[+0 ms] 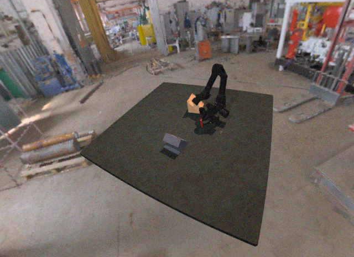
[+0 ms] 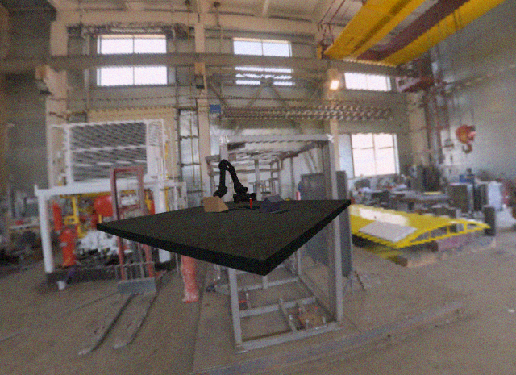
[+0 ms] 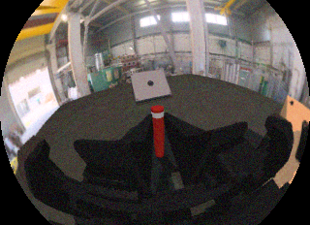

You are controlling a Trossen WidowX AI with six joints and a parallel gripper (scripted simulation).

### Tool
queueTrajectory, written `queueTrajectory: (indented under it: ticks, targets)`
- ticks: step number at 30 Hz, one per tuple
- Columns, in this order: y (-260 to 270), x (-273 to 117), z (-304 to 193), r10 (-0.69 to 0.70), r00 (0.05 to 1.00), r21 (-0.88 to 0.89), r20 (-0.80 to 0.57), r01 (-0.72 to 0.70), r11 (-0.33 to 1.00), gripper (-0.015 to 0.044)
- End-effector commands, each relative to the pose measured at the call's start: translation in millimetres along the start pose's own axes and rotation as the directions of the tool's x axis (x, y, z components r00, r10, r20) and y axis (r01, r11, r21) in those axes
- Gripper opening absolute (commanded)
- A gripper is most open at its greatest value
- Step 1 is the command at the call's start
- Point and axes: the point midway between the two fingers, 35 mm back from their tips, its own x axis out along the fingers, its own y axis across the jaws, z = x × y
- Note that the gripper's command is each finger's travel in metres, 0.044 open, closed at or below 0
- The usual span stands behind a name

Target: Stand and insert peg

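The red peg [image 1: 201,123] [image 2: 250,204] [image 3: 159,138] stands about upright, its white band near the top and its plain end down. My gripper [image 1: 201,119] [image 3: 157,116] is shut on the peg, with a dark finger on each side of it in the wrist view. The plain end is low, at or just above the table [image 1: 223,168]; whether it touches cannot be told. The grey sloped panel [image 1: 175,140] [image 2: 272,201] [image 3: 142,90] stands beyond the peg in the wrist view, its single dark hole [image 3: 150,82] facing my gripper and empty.
An orange wedge-shaped block [image 1: 193,108] [image 2: 213,204] [image 3: 295,115] with a small dark hole stands beside the arm, at the right edge of the wrist view. The arm's links rise above and behind the gripper. The table's edges lie farther out.
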Motion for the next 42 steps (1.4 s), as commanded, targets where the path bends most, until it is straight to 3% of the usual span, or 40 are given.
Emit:
queueTrajectory:
  ticks: [1, 22, 25, 42]
  targets:
    - [0.3, -1.0, -2.5, 0.0, 1.0, 0.0, -0.001, 0.0, 1.0, 0.005]
    - [0.0, -2.7, -2.9, -0.001, 0.999, 0.005, 0.036, 0.001, 1.0, 0.005]
    - [-0.1, -2.5, -1.7, -0.001, 0.999, 0.004, 0.04, 0.001, 1.0, 0.0129]
    - [-0.1, -2.5, -1.7, -0.001, 0.999, 0.004, 0.04, 0.001, 1.0, 0.013]
